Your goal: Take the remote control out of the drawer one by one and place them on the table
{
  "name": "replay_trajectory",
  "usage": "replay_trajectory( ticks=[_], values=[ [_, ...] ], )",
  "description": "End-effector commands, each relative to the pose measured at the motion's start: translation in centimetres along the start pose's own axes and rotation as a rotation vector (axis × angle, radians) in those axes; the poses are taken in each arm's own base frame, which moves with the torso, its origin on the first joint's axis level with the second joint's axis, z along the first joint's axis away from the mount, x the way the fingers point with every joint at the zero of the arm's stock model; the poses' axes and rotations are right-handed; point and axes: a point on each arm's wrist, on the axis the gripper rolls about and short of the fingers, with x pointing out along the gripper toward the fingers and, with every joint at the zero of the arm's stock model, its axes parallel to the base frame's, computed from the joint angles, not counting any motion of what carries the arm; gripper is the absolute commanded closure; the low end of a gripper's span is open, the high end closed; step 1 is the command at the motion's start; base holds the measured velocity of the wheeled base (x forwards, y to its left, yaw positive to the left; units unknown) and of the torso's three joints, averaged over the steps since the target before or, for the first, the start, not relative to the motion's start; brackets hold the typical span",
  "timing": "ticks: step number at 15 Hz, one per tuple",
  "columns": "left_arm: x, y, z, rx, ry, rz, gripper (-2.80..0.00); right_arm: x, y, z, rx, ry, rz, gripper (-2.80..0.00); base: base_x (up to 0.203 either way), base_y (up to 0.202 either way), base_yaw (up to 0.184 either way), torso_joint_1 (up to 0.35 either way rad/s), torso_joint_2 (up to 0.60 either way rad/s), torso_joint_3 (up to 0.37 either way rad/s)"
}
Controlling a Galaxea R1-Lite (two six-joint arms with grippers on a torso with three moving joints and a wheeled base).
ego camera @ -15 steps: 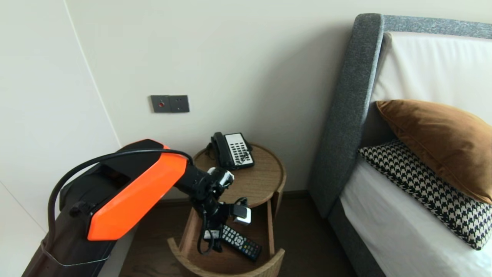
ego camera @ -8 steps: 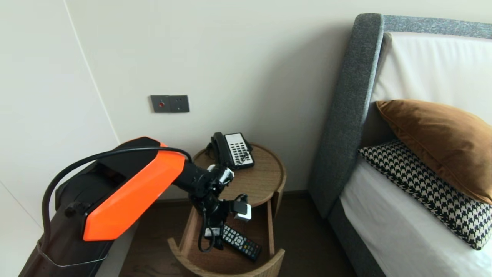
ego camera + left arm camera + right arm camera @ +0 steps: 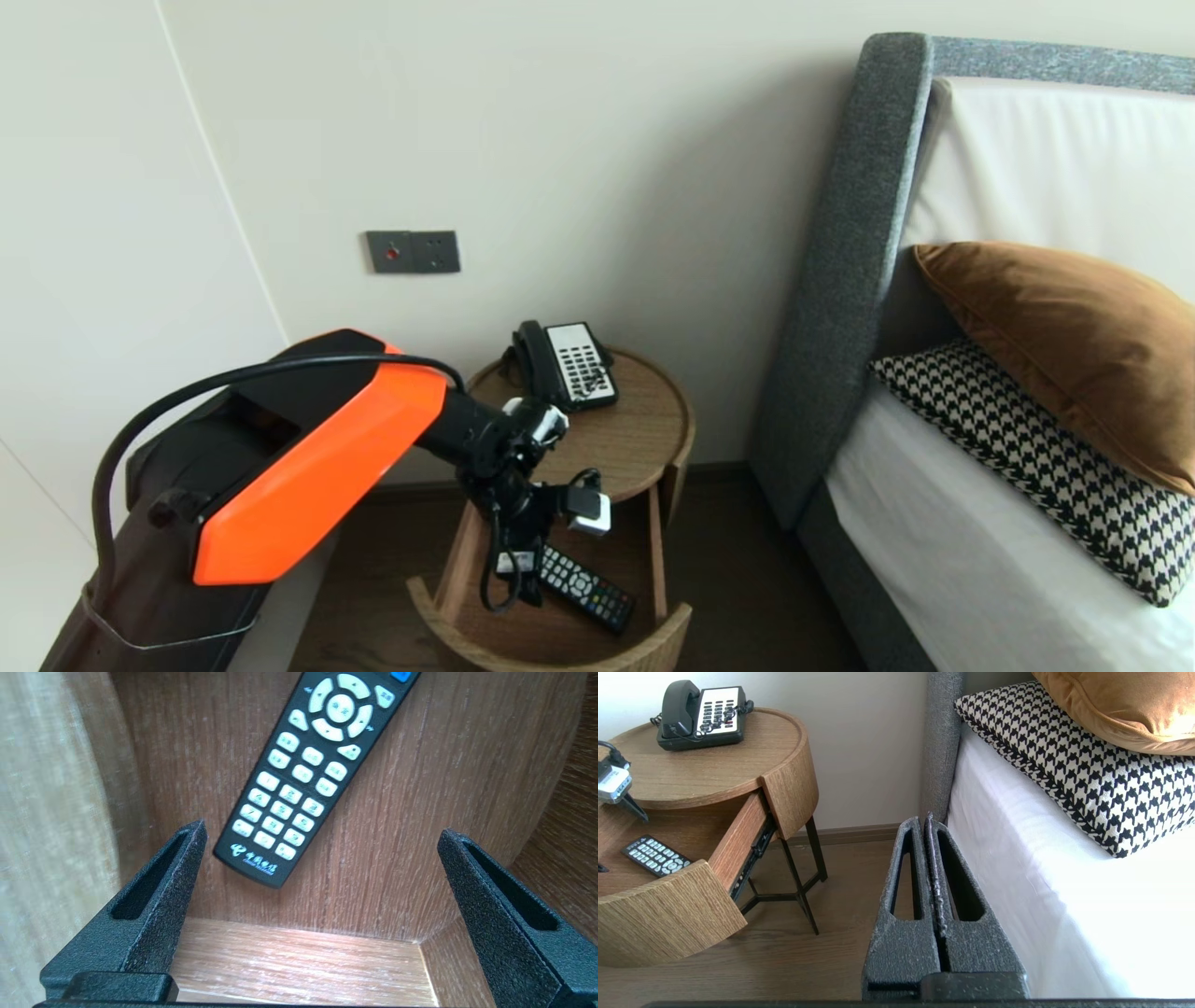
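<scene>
A black remote [image 3: 585,588] with pale buttons lies flat on the floor of the pulled-out drawer [image 3: 551,646] of a round wooden nightstand [image 3: 635,439]. My left gripper [image 3: 525,590] reaches down into the drawer beside the remote's near end. In the left wrist view this gripper [image 3: 322,828] is open wide with only the drawer floor between its fingers. The remote [image 3: 313,765] lies just ahead of it, with its end close to one fingertip [image 3: 198,828] and not touching it. My right gripper [image 3: 923,819] hangs shut and empty above the floor beside the bed.
A black and white desk phone [image 3: 565,364] sits at the back of the nightstand top. A grey headboard [image 3: 850,280] and the bed [image 3: 980,560], with a houndstooth pillow [image 3: 1036,457] and a brown cushion [image 3: 1064,345], stand to the right. A switch plate [image 3: 413,251] is on the wall.
Almost nothing. The left arm's orange link has edged slightly to the left. The gripper stays open in the drawer and the remote lies still.
</scene>
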Motion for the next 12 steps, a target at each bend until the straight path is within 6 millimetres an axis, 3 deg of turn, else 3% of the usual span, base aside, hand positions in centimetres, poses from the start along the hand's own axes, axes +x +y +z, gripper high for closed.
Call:
replay_trajectory(
  ticks=[1, 5, 12],
  values=[
    [-0.27, 0.12, 0.12, 0.007, -0.006, 0.009, -2.8, -0.03, 0.0, -0.14, 0.0, -0.004, 0.0, 0.0, 0.0, 0.0, 0.0, 0.0, 0.0, 0.0],
    [0.07, 0.15, 0.04, 0.008, -0.001, 0.003, -2.8, -0.03, 0.0, -0.14, 0.0, -0.004, 0.0, 0.0, 0.0, 0.0, 0.0, 0.0, 0.0, -0.02],
    [-0.39, 0.38, 0.28, 0.011, -0.015, 0.027, -2.8, -0.03, 0.0, -0.14, 0.0, -0.004, 0.0, 0.0, 0.0, 0.0, 0.0, 0.001, 0.0, -0.18]
  ],
)
